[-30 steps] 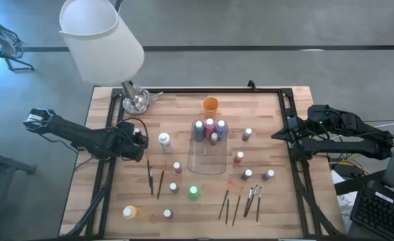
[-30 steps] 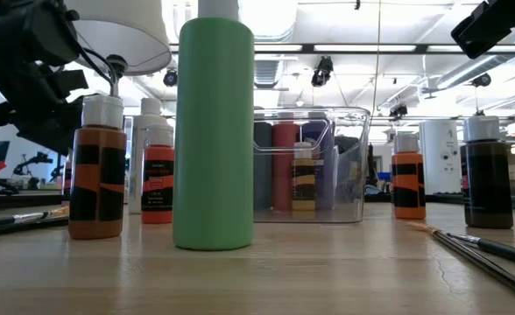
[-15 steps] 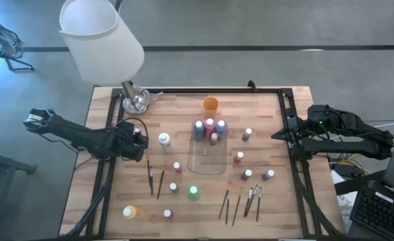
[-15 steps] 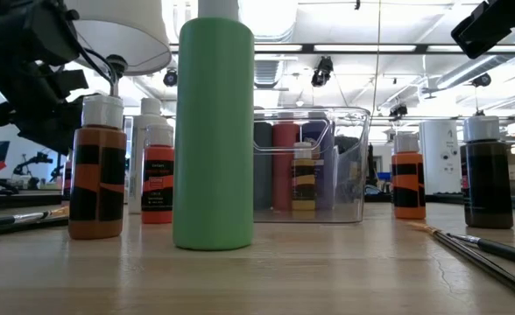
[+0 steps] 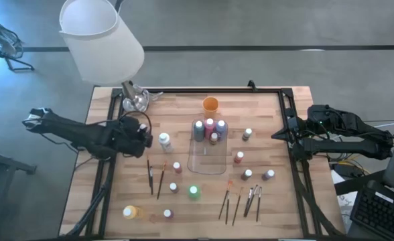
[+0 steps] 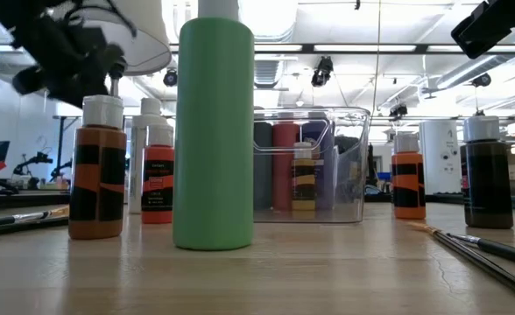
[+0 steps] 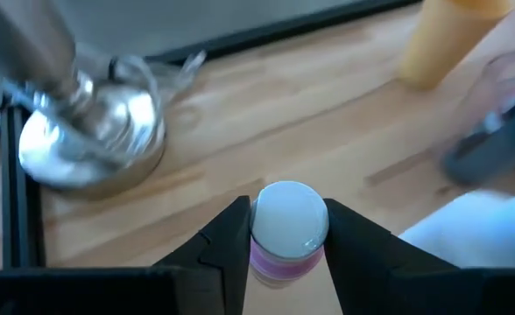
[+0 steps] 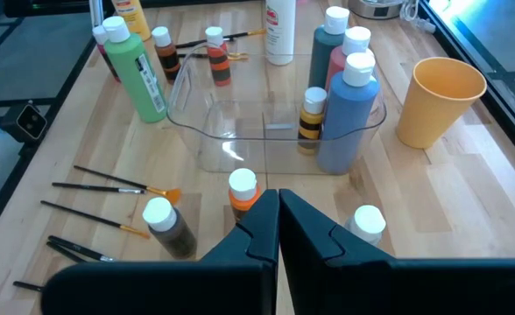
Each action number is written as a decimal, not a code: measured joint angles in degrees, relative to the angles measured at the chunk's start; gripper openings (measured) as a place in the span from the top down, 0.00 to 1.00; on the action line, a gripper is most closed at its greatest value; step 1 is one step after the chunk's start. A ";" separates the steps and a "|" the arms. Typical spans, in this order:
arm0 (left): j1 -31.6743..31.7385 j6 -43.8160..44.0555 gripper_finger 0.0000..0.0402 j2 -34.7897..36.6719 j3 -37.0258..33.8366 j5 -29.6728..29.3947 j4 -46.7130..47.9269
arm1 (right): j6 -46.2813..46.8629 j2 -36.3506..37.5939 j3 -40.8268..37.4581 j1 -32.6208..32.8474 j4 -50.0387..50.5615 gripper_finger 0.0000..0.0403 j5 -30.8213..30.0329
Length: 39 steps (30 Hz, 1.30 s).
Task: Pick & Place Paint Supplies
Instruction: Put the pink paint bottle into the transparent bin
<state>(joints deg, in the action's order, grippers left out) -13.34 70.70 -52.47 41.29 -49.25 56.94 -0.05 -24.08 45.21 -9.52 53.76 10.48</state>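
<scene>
Left gripper (image 5: 145, 138) sits over the left half of the worktop, fingers closed on the white-capped pink bottle (image 7: 285, 234); the wrist view shows a finger on each side of the cap, holding it. That bottle is held in the air near the worktop's left edge, between the lamp base (image 5: 135, 100) and the clear tray (image 5: 208, 161) at centre. Step in hand, as I judge it: lift and carry this bottle. Next move calls for carrying it to the tray, where four bottles already stand at the far end. Right gripper (image 5: 276, 136) waits at the right edge, fingers pressed together, holding nothing.
</scene>
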 joint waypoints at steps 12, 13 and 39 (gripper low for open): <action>-0.01 -18.68 0.67 0.00 8.38 -1.29 -10.81 | 0.00 -0.01 0.00 0.00 0.02 0.98 0.00; -0.02 -20.05 0.67 0.00 8.69 -1.14 -12.16 | 0.00 0.01 0.00 0.00 0.00 0.98 0.00; 0.00 -44.90 0.67 -1.69 11.03 9.93 -38.19 | 0.01 0.01 0.00 0.00 0.01 0.98 0.00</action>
<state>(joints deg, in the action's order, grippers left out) -13.35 25.80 -54.16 52.31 -39.31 18.75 -0.04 -24.08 45.21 -9.52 53.77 10.48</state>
